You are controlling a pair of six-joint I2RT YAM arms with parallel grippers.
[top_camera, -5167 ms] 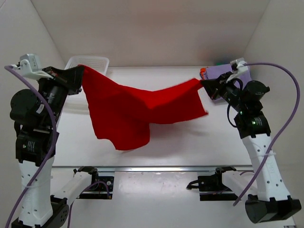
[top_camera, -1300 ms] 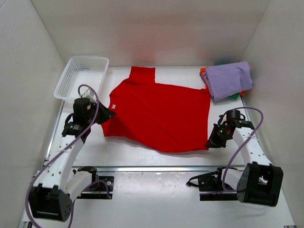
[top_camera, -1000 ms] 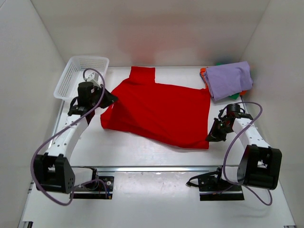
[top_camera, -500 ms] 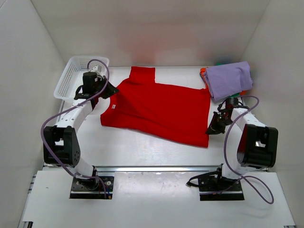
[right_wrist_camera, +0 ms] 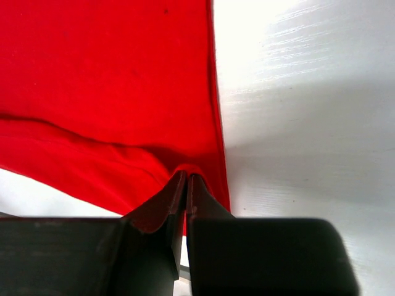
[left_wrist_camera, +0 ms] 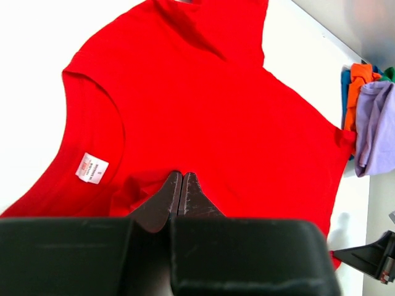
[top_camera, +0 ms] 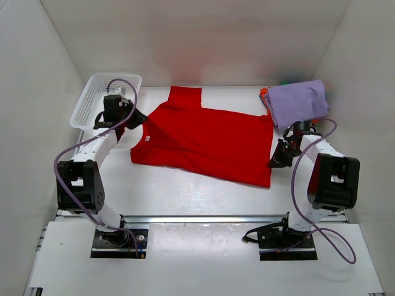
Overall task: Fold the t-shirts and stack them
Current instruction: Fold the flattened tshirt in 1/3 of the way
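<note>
Pinching the red shirt (top_camera: 203, 145) with both of my grippers, I am holding it spread flat on the white table (top_camera: 185, 191). My left gripper (top_camera: 137, 117) is clenching a pinch of cloth just beside the neckline, near the small white label (left_wrist_camera: 92, 168). In the left wrist view my fingertips are pressing together, with red cloth bunching at their tips. My right gripper (top_camera: 276, 160) is grasping the shirt's hem at its near right corner. In the right wrist view the jaws are closing tight on a puckered fold at the cloth's edge, with bare table showing beside it. The shirt is lying with its neckline toward my left arm, its hem toward my right, and one sleeve pointing at the far wall. A white mesh basket (top_camera: 114, 76) is sitting at the far left corner, just behind my left wrist. At the far right corner a folded lavender shirt (top_camera: 296, 102) is resting on top of a stack, with an orange shirt (left_wrist_camera: 358, 77) and a green shirt (left_wrist_camera: 387, 74) peeking out underneath, near the red shirt's far right corner.
</note>
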